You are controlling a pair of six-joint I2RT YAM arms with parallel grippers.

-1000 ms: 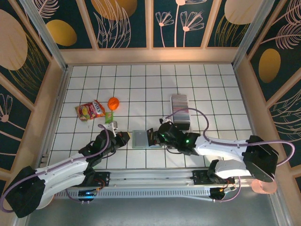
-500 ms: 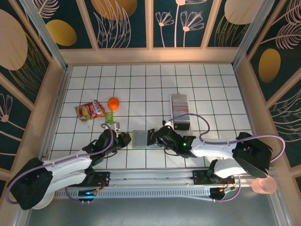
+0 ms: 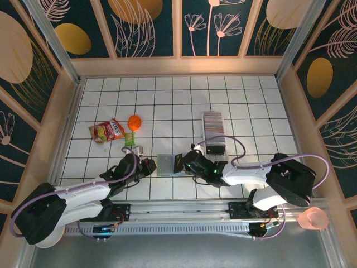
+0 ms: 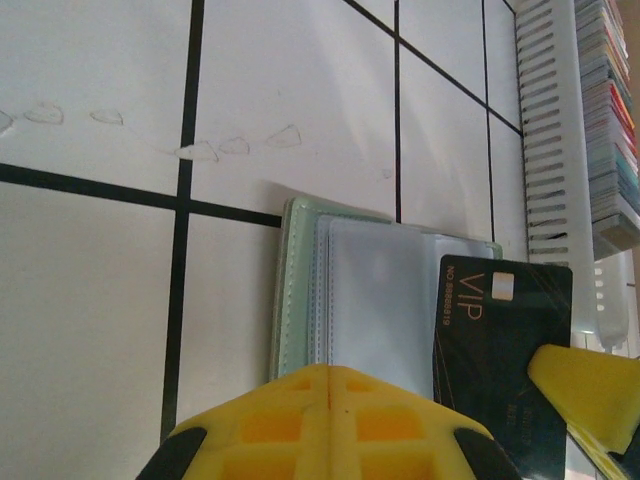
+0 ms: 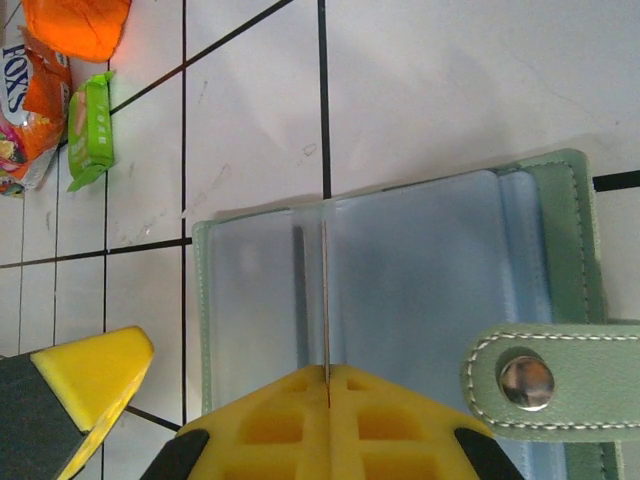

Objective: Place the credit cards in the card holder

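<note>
the right arm has folded inward over the last second, its elbow swinging toward the middle of the surface, and the right tool [image 5: 328, 372] has crept a little leftward over the card holder [image 5: 400, 290]. that reads as the card being fed toward a sleeve, though it is not yet seated. the right tool is clamped on a black vip card [image 4: 500, 340], held upright on edge, so the right wrist view sees it as a thin line running across the open bluish-grey pockets.

the left arm has also drawn in, bringing the left tool [image 4: 330, 372] slightly closer to the holder's left edge. its fingers are pressed together with nothing between them, and it seems to pin that edge down; i cannot tell whether it truly touches.

the holder has not shifted. it lies open near the near edge of the surface, about midway across, its clasp tab [image 5: 540, 380] flopped toward the right tool. the rest of the credit cards [image 3: 213, 124] stand in the clear tray [image 4: 545, 150], just beyond the holder toward the far edge, unchanged.
</note>
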